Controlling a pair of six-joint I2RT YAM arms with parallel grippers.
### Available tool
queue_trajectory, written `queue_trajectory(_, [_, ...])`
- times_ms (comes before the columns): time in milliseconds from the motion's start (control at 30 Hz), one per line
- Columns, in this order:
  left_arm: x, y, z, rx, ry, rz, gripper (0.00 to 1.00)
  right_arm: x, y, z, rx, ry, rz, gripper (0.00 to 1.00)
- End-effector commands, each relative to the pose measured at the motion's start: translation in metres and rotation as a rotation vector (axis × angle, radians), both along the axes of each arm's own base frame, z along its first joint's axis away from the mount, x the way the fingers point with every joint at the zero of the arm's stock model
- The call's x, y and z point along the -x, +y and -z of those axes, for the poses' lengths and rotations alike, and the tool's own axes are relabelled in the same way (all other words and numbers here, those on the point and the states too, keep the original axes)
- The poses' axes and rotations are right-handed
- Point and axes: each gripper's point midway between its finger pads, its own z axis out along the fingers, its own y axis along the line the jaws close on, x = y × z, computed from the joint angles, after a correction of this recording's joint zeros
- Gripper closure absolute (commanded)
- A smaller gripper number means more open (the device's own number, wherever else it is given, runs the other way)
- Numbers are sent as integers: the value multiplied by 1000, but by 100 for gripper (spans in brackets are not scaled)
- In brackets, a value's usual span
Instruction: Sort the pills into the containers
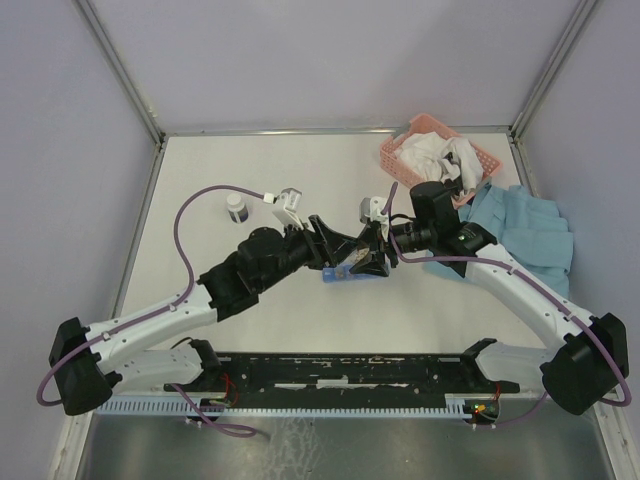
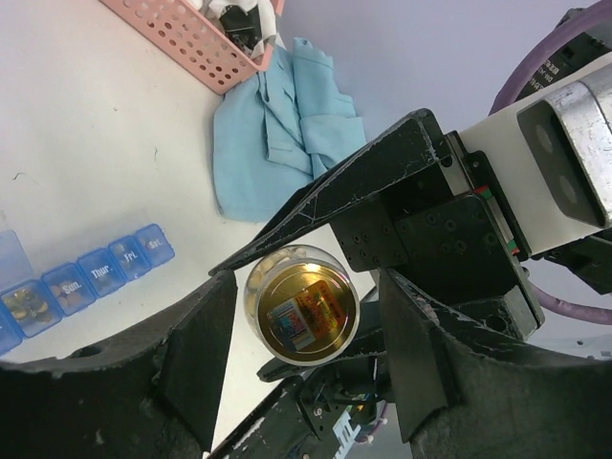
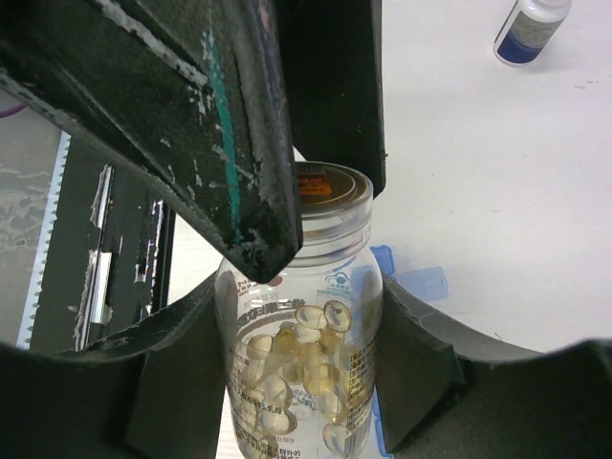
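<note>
2 tools (image 1: 352, 255) above blue containers (image 2: 86, 277).

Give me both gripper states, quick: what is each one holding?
Left gripper: closing on the cap end of the clear pill bottle.
Right gripper: closed on the same bottle's body.

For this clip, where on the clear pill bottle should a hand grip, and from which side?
Grip the clear pill bottle across its round body, below the neck, pads on opposite sides, as the right hand does. That leaves the cap end free for the left hand, which meets it end-on along the bottle's axis. The smooth, curved wall suits a centred grip, not one near the rim.
</note>
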Motion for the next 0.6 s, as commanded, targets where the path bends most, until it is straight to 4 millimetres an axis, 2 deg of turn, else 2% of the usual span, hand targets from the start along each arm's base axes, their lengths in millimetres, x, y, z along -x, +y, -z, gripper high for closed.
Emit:
queue_trajectory(0, [1, -6, -24, 53, 3, 1, 34, -7, 4, -23, -35, -75, -1, 93])
queue_trajectory(167, [1, -8, -17, 11, 20, -3, 35, -10, 4, -22, -26, -76, 12, 93])
queue_trajectory(267, [1, -9, -16, 1, 24, -2, 40, -11, 4, -20, -21, -73, 14, 93])
queue_trajectory(367, [1, -11, -13, -22, 27, 4, 51, -12, 4, -19, -16, -72, 18, 93])
queue_trajectory(467, [1, -13, -11, -44, 29, 9, 69, -13, 3, -19, -15, -72, 20, 92])
queue_trajectory(567, [0, -11, -9, -56, 24, -1, 83, -13, 3, -18, -13, -69, 24, 82])
